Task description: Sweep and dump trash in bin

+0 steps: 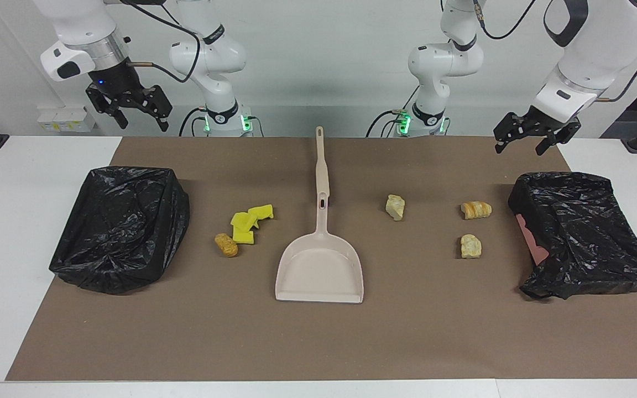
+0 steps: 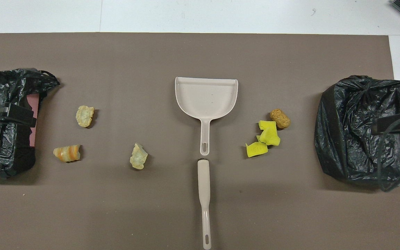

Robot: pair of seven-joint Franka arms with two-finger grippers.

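The trash lies on the brown mat. Yellow spongy pieces (image 1: pixel 249 221) (image 2: pixel 266 137) and an orange-brown nugget (image 1: pixel 226 245) (image 2: pixel 280 118) are beside the bag-lined bin (image 1: pixel 122 226) (image 2: pixel 363 128) at the right arm's end. Three tan lumps (image 1: pixel 395 207) (image 1: pixel 476 210) (image 1: pixel 470 246) (image 2: pixel 138 157) lie toward a second black-bagged bin (image 1: pixel 578 232) (image 2: pixel 2 139) at the left arm's end. My right gripper (image 1: pixel 141 122) (image 2: pixel 392 125) hangs open and empty high over the first bin. Over the second bin, my left gripper (image 1: pixel 520 148) (image 2: pixel 12 116) is also open and empty.
A beige dustpan (image 1: pixel 321 265) (image 2: pixel 207 95) lies mid-mat, its mouth pointing away from the robots. In line with its handle, nearer to the robots, lies a separate long beige handle (image 1: pixel 321 160) (image 2: pixel 203 198). White table (image 1: pixel 9 221) borders the mat.
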